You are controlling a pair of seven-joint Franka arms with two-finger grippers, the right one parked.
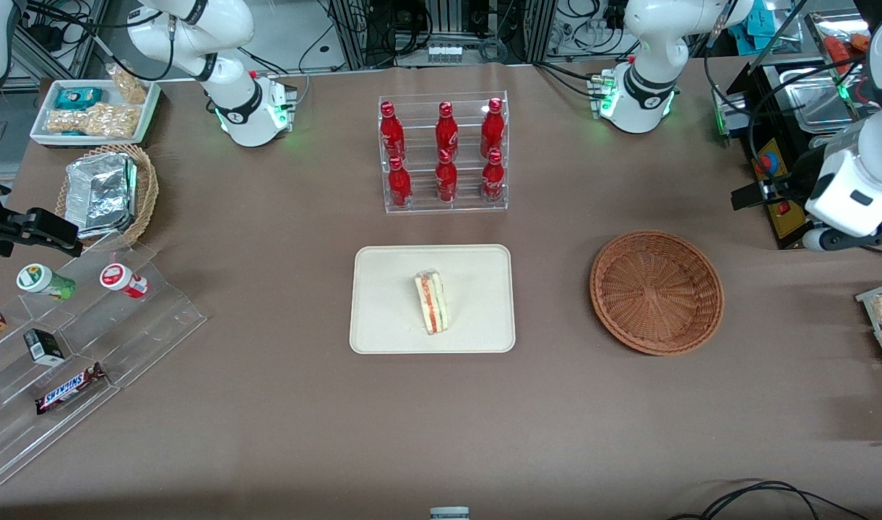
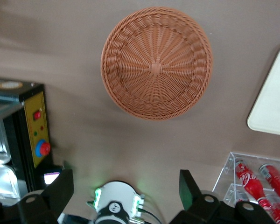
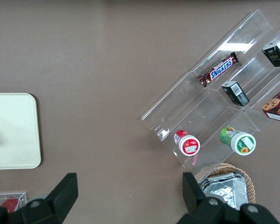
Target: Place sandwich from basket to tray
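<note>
We see the sandwich (image 1: 431, 302), a triangular wedge of pale bread with red and green layers in clear wrap, lying on the tray (image 1: 383, 289), a flat cream rectangle with rounded corners and a low rim. Farther from the front camera than the tray stands a clear stepped rack (image 1: 445, 153) holding six red bottles (image 1: 446, 130) in two rows of three. Toward the working arm's end of the counter (image 1: 282, 419) sits the basket (image 1: 657, 291), round, shallow, reddish-brown wicker. Our hand (image 2: 126, 189) hangs high over the counter near that basket, its two dark fingers (image 2: 189, 186) spread wide apart and holding nothing. Toward the parked arm's end, a clear tiered stand (image 1: 87, 339) carries a bar (image 1: 71, 387) labelled SNICKERS, two round-lidded cups (image 1: 123, 279) and a small dark carton (image 1: 45, 347). Near it a paler wicker basket (image 1: 146, 189) holds one crumpled foil packet (image 1: 101, 193), and a white bin (image 1: 94, 112) holds bagged snacks.
</note>
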